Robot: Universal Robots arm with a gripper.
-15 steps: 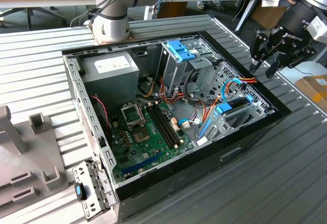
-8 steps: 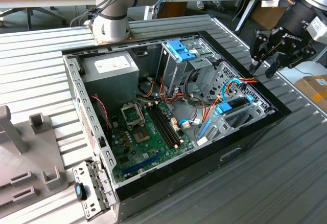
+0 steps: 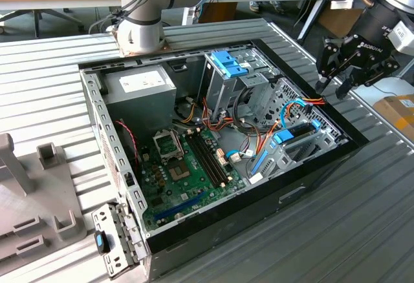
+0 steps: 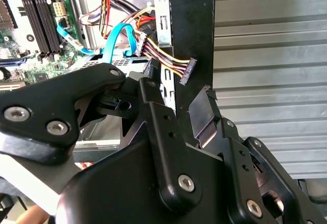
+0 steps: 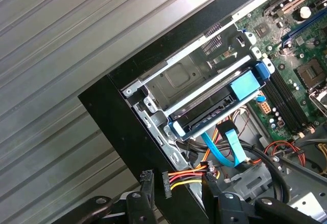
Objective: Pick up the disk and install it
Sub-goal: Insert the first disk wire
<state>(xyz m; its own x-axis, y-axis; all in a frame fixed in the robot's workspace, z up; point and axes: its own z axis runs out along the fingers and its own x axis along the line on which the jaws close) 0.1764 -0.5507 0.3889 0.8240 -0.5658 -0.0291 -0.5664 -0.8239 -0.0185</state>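
The black end effector (image 3: 331, 88) hangs open, holding nothing. In the exterior view, the flat black disk (image 3: 299, 130) with blue ends lies at its seven o'clock.

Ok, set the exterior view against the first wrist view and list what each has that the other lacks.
Exterior view: arm base, power supply, blue latch atop the cage. First wrist view: black plug on multicoloured wires beside the tool. Both: the disk lying in its bay, the motherboard, the open tool.
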